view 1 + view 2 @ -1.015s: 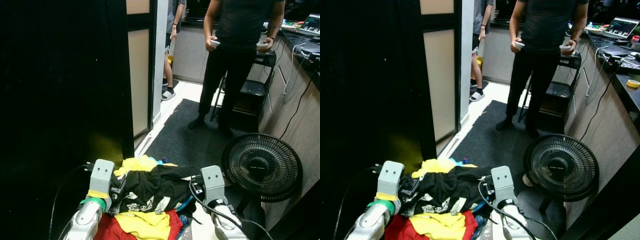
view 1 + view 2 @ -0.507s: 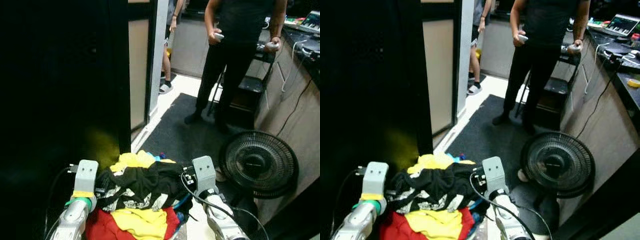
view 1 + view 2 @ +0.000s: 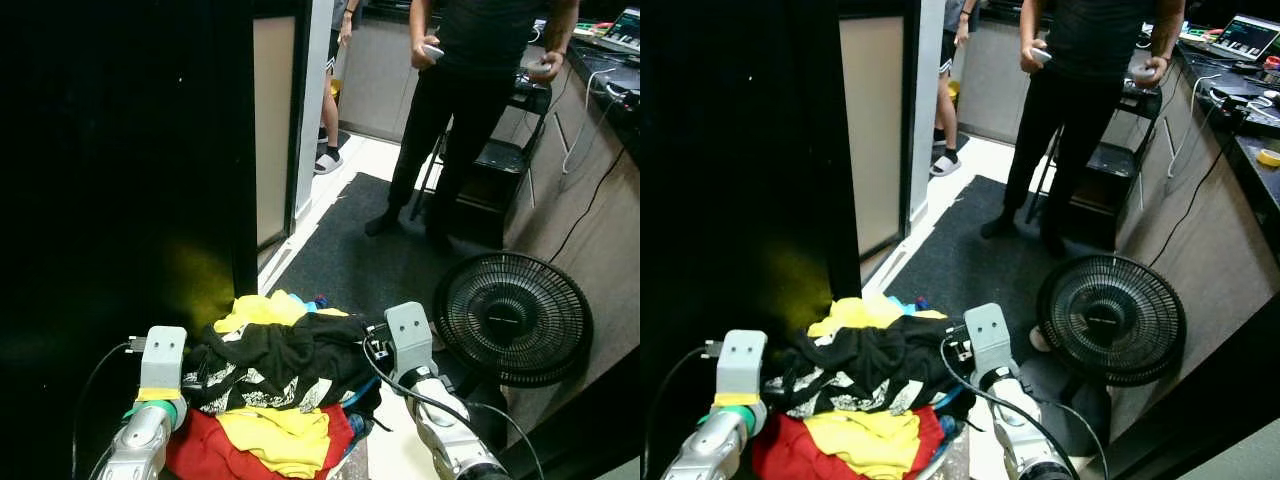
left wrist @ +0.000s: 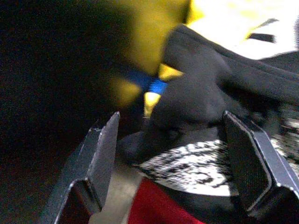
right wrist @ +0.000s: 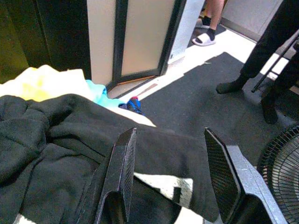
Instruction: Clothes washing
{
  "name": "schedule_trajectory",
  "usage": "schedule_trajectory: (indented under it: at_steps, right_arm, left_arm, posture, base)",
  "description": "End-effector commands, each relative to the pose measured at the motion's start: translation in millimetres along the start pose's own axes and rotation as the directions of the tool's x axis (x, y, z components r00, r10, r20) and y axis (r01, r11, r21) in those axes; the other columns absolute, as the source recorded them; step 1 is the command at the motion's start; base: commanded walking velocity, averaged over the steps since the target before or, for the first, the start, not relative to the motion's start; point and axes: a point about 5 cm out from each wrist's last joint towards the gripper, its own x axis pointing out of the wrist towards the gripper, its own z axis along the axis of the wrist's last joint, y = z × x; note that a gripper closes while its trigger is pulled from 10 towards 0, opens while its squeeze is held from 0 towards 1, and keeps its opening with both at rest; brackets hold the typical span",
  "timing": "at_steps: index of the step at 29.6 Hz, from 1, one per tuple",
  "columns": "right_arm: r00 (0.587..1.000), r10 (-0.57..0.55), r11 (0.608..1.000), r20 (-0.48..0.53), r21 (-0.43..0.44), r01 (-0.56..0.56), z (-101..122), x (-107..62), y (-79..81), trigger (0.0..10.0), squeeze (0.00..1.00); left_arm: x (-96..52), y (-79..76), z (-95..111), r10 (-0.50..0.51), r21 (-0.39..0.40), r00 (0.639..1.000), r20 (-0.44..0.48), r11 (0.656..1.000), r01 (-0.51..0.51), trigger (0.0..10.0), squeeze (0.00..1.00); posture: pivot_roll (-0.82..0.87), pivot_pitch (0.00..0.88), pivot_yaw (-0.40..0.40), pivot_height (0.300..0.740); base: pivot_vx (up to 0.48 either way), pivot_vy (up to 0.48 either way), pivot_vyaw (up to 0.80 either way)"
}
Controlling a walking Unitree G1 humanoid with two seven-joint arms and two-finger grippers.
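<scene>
A heap of clothes point(image 3: 275, 385) lies low in front of me: a black garment with white print point(image 3: 290, 355) on top, yellow cloth point(image 3: 280, 435) and red cloth point(image 3: 205, 450) beneath. My left arm point(image 3: 150, 420) flanks the heap's left side and my right arm point(image 3: 430, 420) its right side. In the left wrist view my left gripper point(image 4: 173, 163) stands open, its fingers point(image 4: 100, 154) wide apart with the black garment point(image 4: 196, 102) between them. My right gripper point(image 5: 173, 172) is open too, its fingers point(image 5: 119, 172) straddling the black garment point(image 5: 70, 154).
A black floor fan point(image 3: 512, 318) stands close at the right, on a dark mat point(image 3: 360, 260). A person in black point(image 3: 470, 90) stands ahead holding controllers; another person's legs point(image 3: 332, 130) show farther back. A dark wall point(image 3: 120, 200) and frosted door point(image 3: 272, 130) are at left, a counter point(image 3: 600, 210) at right.
The whole picture has shifted, so the camera has moved. Both arms keep their places on either side of the clothes heap.
</scene>
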Motion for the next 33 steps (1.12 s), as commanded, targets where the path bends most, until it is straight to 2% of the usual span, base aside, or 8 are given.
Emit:
schedule_trajectory:
  at_steps: [1, 7, 9, 13, 18, 19, 20, 33]
  right_arm:
    - [0.998, -0.024, 0.999, -0.052, 0.022, 0.025, -10, -5.8, -19.9, 10.0, 0.0]
    - [0.991, 0.11, 0.994, -0.076, 0.004, -0.11, -16, -14.1, -27.5, 10.0, 0.0]
    - [0.981, 0.177, 0.984, -0.079, -0.016, -0.178, -19, -18.0, -22.4, 10.0, 0.0]
    - [0.928, 0.338, 0.937, -0.157, -0.033, -0.347, -41, -31.8, 5.2, 10.0, 0.0]
    - [0.912, 0.365, 0.926, -0.189, -0.029, -0.376, -46, -32.9, 16.8, 10.0, 0.0]
    - [0.916, 0.355, 0.929, -0.187, -0.041, -0.369, -45, -31.4, 17.0, 10.0, 0.09]
    - [0.922, 0.341, 0.933, -0.184, -0.052, -0.356, -41, -26.9, 14.7, 10.0, 1.0]
    - [0.962, 0.16, 0.972, -0.22, -0.133, -0.193, -33, -15.1, -21.2, 10.0, 1.0]
  left_arm:
    - [2.2, -15.9, 14, -0.099, 0.028, 0.995, 0.034, 0.995, 0.098, 10.0, 0.0]
    - [6.7, -22.4, 32, -0.136, 0.021, 0.988, 0.078, 0.991, 0.135, 10.0, 0.0]
    - [8.2, -23.1, 33, -0.142, 0.021, 0.987, 0.081, 0.99, 0.141, 10.0, 0.0]
    - [12.0, -27.5, 42, -0.166, 0.01, 0.981, 0.098, 0.986, 0.166, 10.0, 0.0]
    - [11.7, -27.2, 46, -0.174, 0.014, 0.979, 0.101, 0.985, 0.174, 10.0, 0.0]
    - [11.7, -26.8, 46, -0.174, 0.015, 0.98, 0.1, 0.985, 0.173, 10.0, 0.0]
    - [10.6, -25.8, 46, -0.171, 0.017, 0.98, 0.1, 0.985, 0.17, 10.0, 0.0]
    - [4.1, -18.3, 44, -0.146, 0.011, 0.984, 0.101, 0.989, 0.145, 10.0, 0.0]
  posture:
    - [-0.03, 0.145, 0.0, 0.74]
    - [-0.05, 0.132, 0.029, 0.74]
    - [-0.06, 0.129, 0.04, 0.74]
    - [-0.05, 0.107, 0.055, 0.74]
    - [-0.04, 0.095, 0.055, 0.74]
    - [-0.03, 0.09, 0.055, 0.74]
    - [-0.03, 0.08, 0.05, 0.74]
    - [0.0, 0.112, 0.027, 0.74]
  base:
    - [0.0, 0.0, 0.0]
    - [0.0, 0.0, 0.0]
    - [0.0, 0.0, 0.0]
    - [0.0, 0.0, 0.0]
    - [0.0, 0.0, 0.0]
    - [0.0, 0.0, 0.0]
    - [0.0, 0.0, 0.0]
    - [0.0, 0.0, 0.0]
